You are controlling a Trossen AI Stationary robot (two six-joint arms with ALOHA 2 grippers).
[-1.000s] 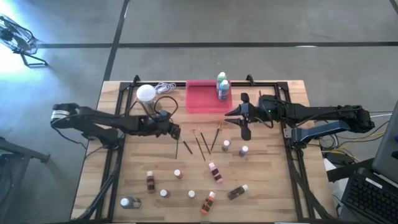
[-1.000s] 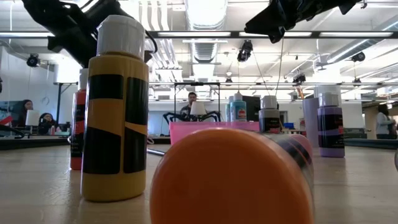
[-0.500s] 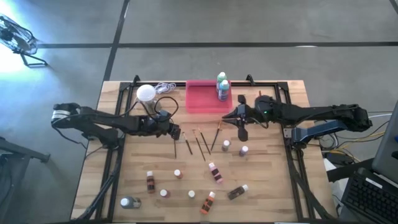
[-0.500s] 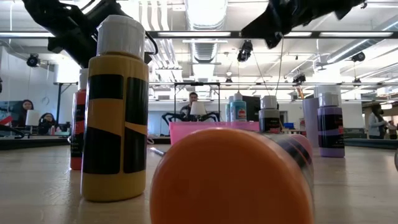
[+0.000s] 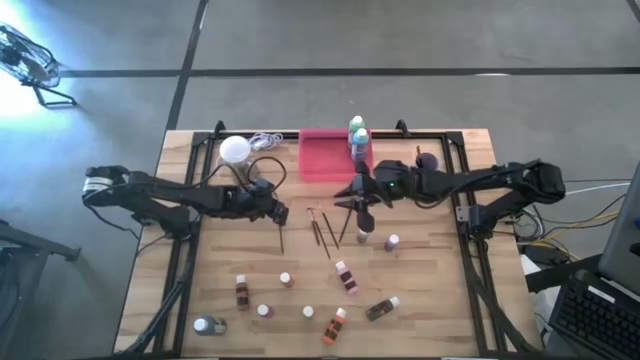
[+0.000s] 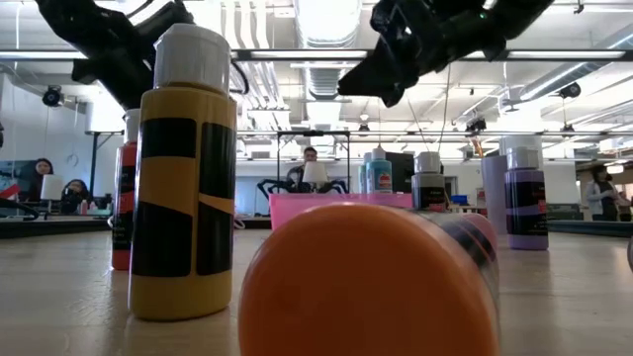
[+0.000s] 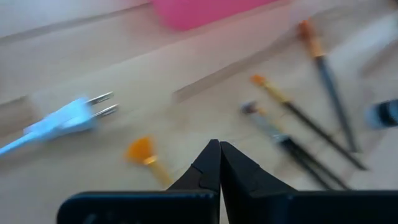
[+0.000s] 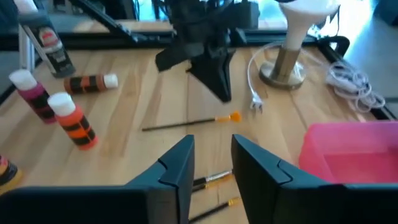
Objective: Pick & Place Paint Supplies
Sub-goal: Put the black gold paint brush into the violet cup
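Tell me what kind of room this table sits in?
Probably a big open lab or workshop. The low view shows exposed ceiling pipes and strip lights, with people at desks behind; the high view shows a bare concrete floor.

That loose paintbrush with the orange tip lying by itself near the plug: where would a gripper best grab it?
Probably mid-handle, from straight above. The paintbrush lies flat on the table, apart from the other brushes, so its thin dark handle has bare wood on both sides for the fingers to straddle crosswise. The orange bristle end is soft and sits close to the plug. The shut left gripper is nearest.
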